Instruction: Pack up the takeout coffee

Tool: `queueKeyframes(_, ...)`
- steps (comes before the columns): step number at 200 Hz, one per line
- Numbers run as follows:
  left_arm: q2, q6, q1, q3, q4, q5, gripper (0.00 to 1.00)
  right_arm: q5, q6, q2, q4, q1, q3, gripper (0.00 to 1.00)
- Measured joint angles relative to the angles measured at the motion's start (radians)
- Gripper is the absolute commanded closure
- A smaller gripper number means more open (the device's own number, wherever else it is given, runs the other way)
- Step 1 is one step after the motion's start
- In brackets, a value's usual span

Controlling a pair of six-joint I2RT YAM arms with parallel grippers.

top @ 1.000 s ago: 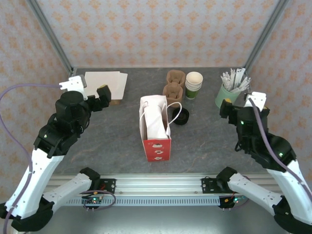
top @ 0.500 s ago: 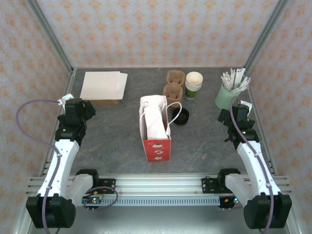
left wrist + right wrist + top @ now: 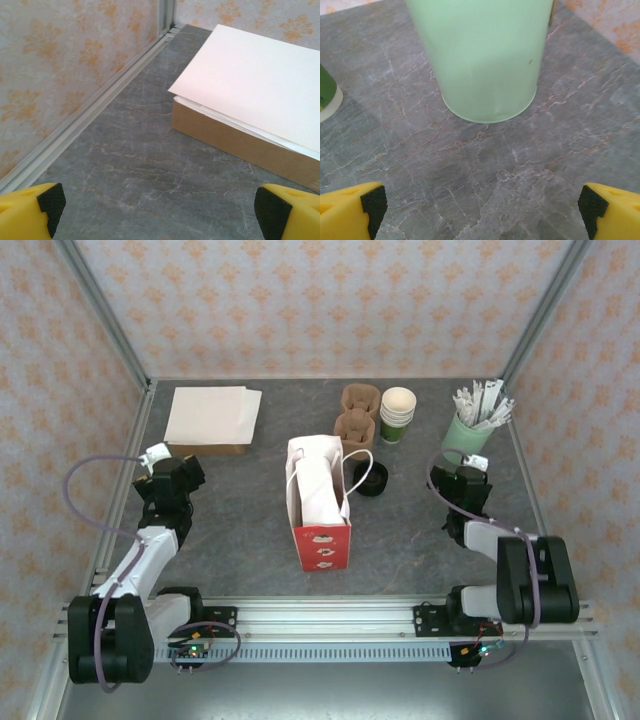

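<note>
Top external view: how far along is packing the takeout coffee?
Done: cannot confirm; the bag stands upright, its contents hidden. In hand: nothing; left gripper and right gripper are open and empty. Left: a black round lid sits outside, right of the bag; if that is the coffee, it needs packing.

Ahead of the right claw [image 3: 482, 205], the top edge cuts off the pale green holder [image 3: 487, 55], and the side edge cuts off a green cup [image 3: 326, 95] left of it. Ahead of the left claw [image 3: 161, 204], the paper stack [image 3: 260, 80] runs off frame.
</note>
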Motion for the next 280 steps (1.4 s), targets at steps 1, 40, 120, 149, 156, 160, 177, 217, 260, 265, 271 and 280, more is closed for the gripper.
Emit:
queueKeyframes(1,0.003,0.002,0.0,-0.003,0.008,0.002,0.0,-0.002,-0.002,0.005,0.008,0.0,-0.001,0.01)
queueKeyframes(40,0.087,0.035,0.0,-0.072,0.231,0.055,0.0,-0.08,-0.031,0.157,0.223,0.0,-0.01,0.01)
queueKeyframes(120,0.196,0.137,-0.024,-0.028,0.345,0.2,0.0,-0.111,-0.047,0.174,0.209,0.0,0.053,0.01)
queueKeyframes(149,0.234,0.19,-0.058,0.019,0.345,0.227,0.0,-0.111,-0.047,0.174,0.209,0.0,0.053,0.01)
queueKeyframes(156,0.237,0.202,-0.059,0.024,0.343,0.231,0.0,-0.111,-0.047,0.174,0.209,0.0,0.053,0.01)
queueKeyframes(160,0.239,0.205,-0.06,0.027,0.343,0.232,0.0,-0.111,-0.047,0.174,0.209,0.0,0.053,0.01)
queueKeyframes(177,0.245,0.233,-0.067,0.043,0.323,0.228,0.0,-0.111,-0.047,0.174,0.209,0.0,0.053,0.01)
queueKeyframes(217,0.234,0.274,-0.085,0.044,0.317,0.22,0.0,-0.111,-0.047,0.174,0.209,0.0,0.053,0.01)
queueKeyframes(260,0.234,0.281,-0.086,0.045,0.293,0.228,0.0,-0.111,-0.047,0.174,0.209,0.0,0.053,0.01)
queueKeyframes(265,0.234,0.281,-0.086,0.045,0.292,0.228,0.0,-0.111,-0.047,0.174,0.209,0.0,0.053,0.01)
queueKeyframes(271,0.234,0.28,-0.086,0.045,0.292,0.229,0.0,-0.111,-0.047,0.174,0.209,0.0,0.053,0.01)
queueKeyframes(280,0.234,0.278,-0.087,0.045,0.29,0.233,0.0,-0.111,-0.047,0.174,0.209,0.0,0.053,0.01)
